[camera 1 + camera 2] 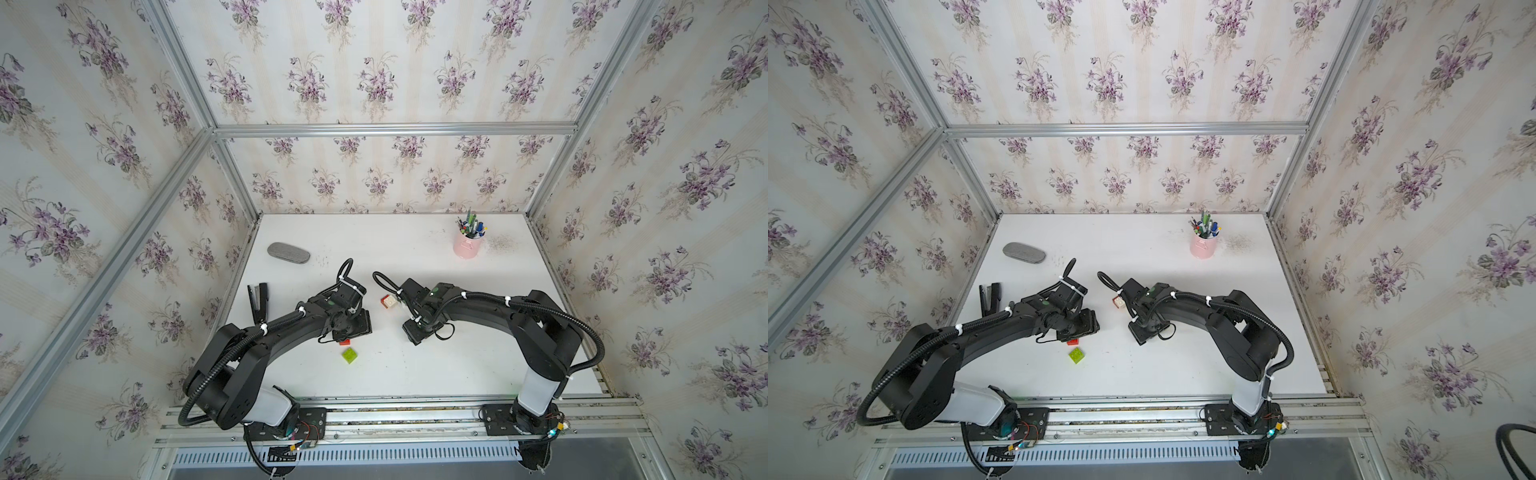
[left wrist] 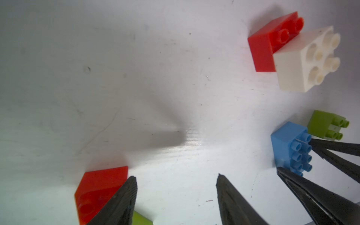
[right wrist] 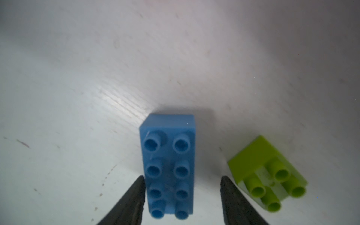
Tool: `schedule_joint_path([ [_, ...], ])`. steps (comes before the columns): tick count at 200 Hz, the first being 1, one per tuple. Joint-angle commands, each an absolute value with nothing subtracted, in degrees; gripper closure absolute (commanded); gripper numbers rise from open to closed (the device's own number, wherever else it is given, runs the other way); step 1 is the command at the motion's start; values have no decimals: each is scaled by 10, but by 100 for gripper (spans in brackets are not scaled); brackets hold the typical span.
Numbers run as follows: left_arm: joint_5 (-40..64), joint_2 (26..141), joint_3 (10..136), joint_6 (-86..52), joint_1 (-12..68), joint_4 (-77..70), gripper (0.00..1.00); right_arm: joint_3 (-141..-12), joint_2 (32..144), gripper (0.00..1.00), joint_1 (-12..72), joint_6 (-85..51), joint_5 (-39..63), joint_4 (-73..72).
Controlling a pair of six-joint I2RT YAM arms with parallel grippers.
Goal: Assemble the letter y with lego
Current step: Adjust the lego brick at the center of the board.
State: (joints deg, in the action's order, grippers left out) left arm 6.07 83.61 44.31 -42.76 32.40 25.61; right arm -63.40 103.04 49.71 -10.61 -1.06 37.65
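Left end effector [image 2: 177, 194]: the fingers stand about half apart, with only bare tabletop [image 2: 116, 87] between them and nothing gripped. A loose red brick [image 2: 97, 187] shows partly behind one finger, on its outer side; contact cannot be confirmed. A second lime brick [image 1: 350, 355] lies just beyond it. Well ahead of this end effector stands the red-and-white pair [image 2: 303, 64], the only bricks seen joined. The letter y is judged barely begun.

Right end effector [image 3: 182, 178]: the fingers are parted wider than the blue brick [image 3: 169, 148] and set astride it. One finger is at or against a long side. The other stands clear of the opposite side, with tabletop showing in the gap. The brick sits studs up on the tabletop and is not held.

Governing relation: the blue brick's long axis runs straight out ahead of the right end effector, in line with its fingers. They therefore span its short width, near the end closest to the wrist, and most of its length projects beyond the fingertips. The right arm is plainly the nearer. Both top views hide this brick under that arm.

A lime brick [image 3: 259, 161] lies just outside the clear finger, turned at an angle and not touching the blue one.

Judgement: closing here would grip off-centre, so the far end may swing.
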Motion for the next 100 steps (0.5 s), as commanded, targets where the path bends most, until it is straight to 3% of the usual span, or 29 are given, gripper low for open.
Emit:
schedule_joint_path([
  [1,60,839,448,-430,324,257,33,-628,1024,38,497,-113,-63,391],
  [62,62,840,450,-431,324,257,33,-631,1022,38,467,-115,-100,385],
  [100,63,840,453,-428,324,257,33,-637,994,38,459,-124,-55,378],
])
